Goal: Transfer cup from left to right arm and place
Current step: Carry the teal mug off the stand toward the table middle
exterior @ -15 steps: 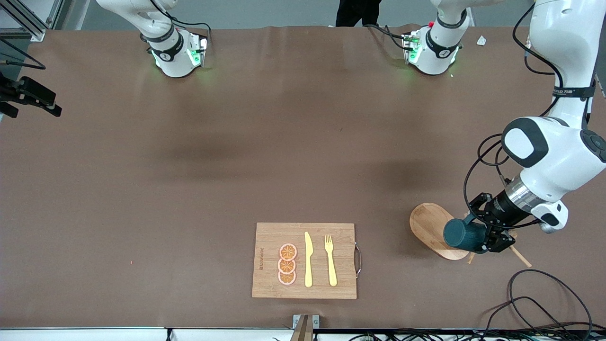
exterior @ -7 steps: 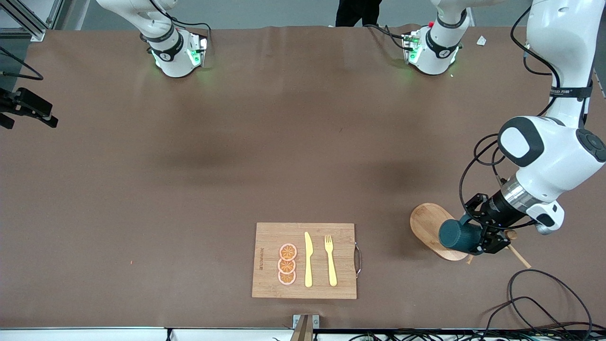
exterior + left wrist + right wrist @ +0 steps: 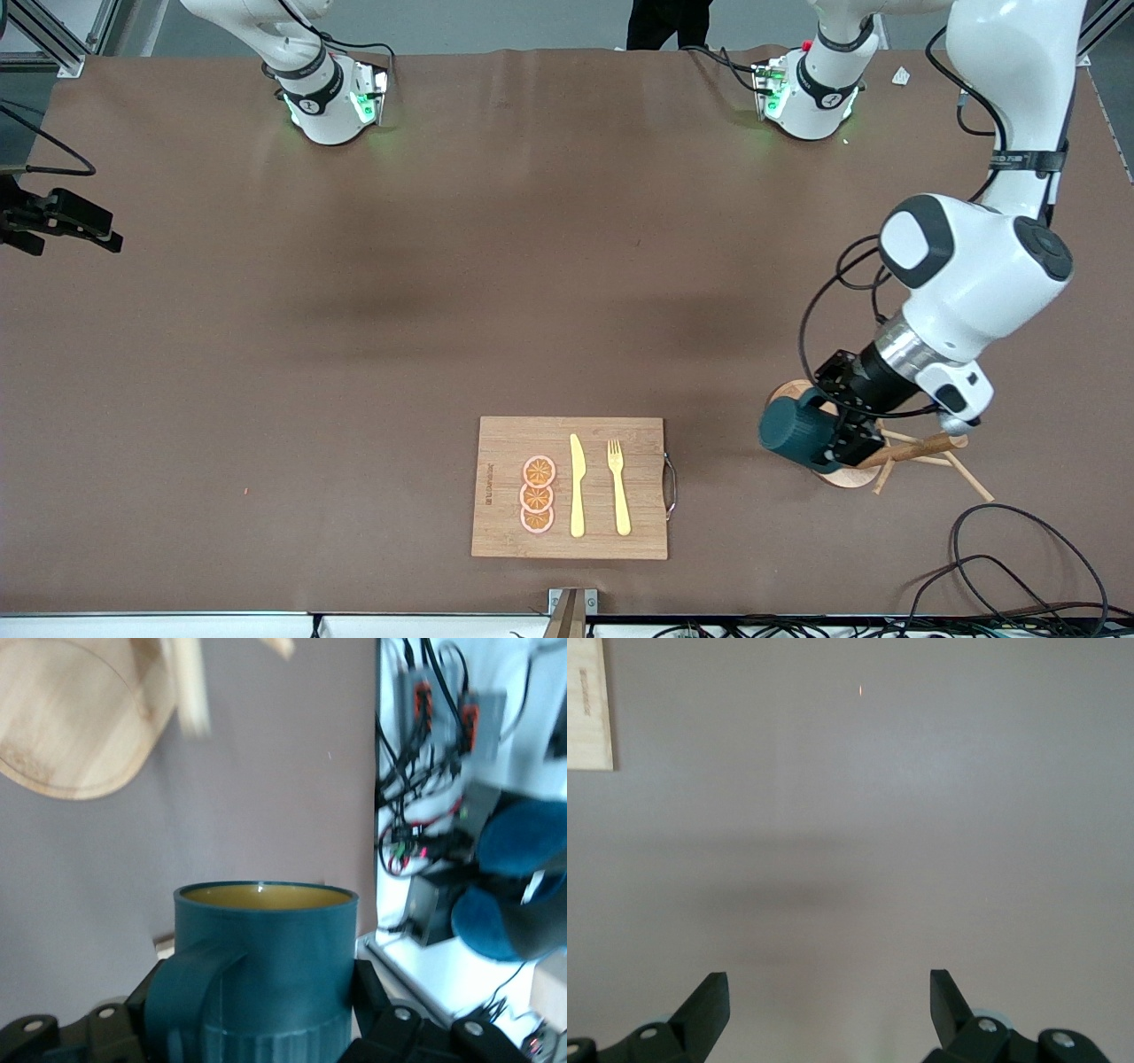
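Over the oval wooden board (image 3: 842, 477), my left end effector (image 3: 837, 434) grips the cup (image 3: 795, 431); I carry it level toward the waiting, wide-open right end effector (image 3: 828, 1005).

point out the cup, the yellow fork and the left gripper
cup (image 3: 795, 431), front view, on its ribbed teal side
yellow fork (image 3: 618, 489), front view, on its handle, lying on the cutting board
left gripper (image 3: 833, 436), front view, between its fingertips, shut on the cup

Matt ribbed cup (image 3: 797, 431) (wood board (image 3: 569, 487))
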Robot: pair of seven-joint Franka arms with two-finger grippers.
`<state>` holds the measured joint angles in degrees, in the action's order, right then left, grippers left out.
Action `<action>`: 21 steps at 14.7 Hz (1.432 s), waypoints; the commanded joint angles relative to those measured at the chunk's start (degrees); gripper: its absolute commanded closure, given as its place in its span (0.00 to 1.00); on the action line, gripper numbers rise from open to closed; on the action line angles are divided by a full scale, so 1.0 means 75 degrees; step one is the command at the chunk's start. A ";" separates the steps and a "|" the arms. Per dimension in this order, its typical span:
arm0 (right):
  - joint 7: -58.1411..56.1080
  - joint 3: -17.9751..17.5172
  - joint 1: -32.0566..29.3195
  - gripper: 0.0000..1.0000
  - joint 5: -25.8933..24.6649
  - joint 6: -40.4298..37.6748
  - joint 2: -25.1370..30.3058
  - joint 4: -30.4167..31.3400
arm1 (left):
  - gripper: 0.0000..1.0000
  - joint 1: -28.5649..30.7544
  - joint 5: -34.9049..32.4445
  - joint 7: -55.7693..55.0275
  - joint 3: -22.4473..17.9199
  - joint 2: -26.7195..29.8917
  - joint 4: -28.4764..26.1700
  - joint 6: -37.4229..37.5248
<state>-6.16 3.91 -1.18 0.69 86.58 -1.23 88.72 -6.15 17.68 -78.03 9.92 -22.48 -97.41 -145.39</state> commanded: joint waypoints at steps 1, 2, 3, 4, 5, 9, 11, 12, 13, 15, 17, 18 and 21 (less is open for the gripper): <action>0.0023 -0.0111 -0.0183 0.00 -0.0021 -0.0259 0.0071 0.0112 | 0.28 -0.0655 -0.0947 -0.0143 -0.0056 0.0057 0.0167 0.0143; 0.0198 -0.0123 -0.0183 0.00 -0.0021 -0.0306 0.0071 0.0123 | 0.28 -0.0924 -0.1426 -0.0248 -0.0056 -0.0025 0.0226 0.0132; 0.0269 -0.0123 -0.0183 0.00 -0.0010 -0.0306 0.0082 0.0123 | 0.28 -0.1194 -0.1907 -0.0365 -0.0056 -0.0154 0.0412 0.0132; 0.0282 -0.0123 -0.0194 0.00 -0.0010 -0.0260 0.0071 0.0123 | 0.28 -0.1463 -0.2364 -0.0586 -0.0056 -0.0294 0.0565 0.0132; 0.0293 -0.0123 -0.0183 0.00 -0.0010 -0.0190 0.0071 0.0123 | 0.28 -0.1802 -0.2798 -0.0890 -0.0068 -0.0481 0.0763 0.0132; 0.0539 -0.0134 -0.0113 0.00 0.0072 0.0337 0.0000 0.0555 | 0.28 -0.3174 -0.5081 -0.2448 -0.0185 -0.1582 0.1759 0.0143; 0.0773 -0.0134 -0.0031 0.00 0.0072 0.0455 -0.0011 0.0732 | 0.28 -0.3759 -0.6184 -0.3187 -0.0290 -0.2028 0.2088 0.0225; 0.1041 -0.0134 0.0016 0.00 0.0072 0.0444 -0.0023 0.0779 | 0.28 -0.4064 -0.6514 -0.3306 -0.0418 -0.2157 0.2217 0.0341; 0.1299 -0.0146 0.0028 0.00 0.0072 0.0455 -0.0023 0.0826 | 0.28 -0.4404 -0.6703 -0.3331 -0.0582 -0.2356 0.2393 0.0528; 0.1430 -0.0146 0.0052 0.00 0.0072 0.0432 0.0000 0.0815 | 0.28 -0.5607 -0.6857 -0.3342 -0.1469 -0.2684 0.2698 0.0985; 0.1442 -0.0146 0.0040 0.00 0.0072 0.0432 -0.0011 0.0826 | 0.29 -0.7025 -0.6857 -0.3610 -0.2676 -0.2966 0.2746 0.1209; 0.1442 -0.0146 0.0040 0.00 0.0072 0.0467 -0.0034 0.0838 | 0.29 -0.7647 -0.6869 -0.3879 -0.3134 -0.3176 0.2746 0.1210; 0.1546 -0.0146 0.0075 0.00 0.0072 0.0794 -0.0152 0.1013 | 0.29 -0.8786 -0.7754 -0.4267 -0.3781 -0.3727 0.2711 0.1419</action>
<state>3.91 2.83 -0.91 0.78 90.36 -2.53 94.40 -67.55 -35.16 -108.27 -14.80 -46.55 -79.40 -136.51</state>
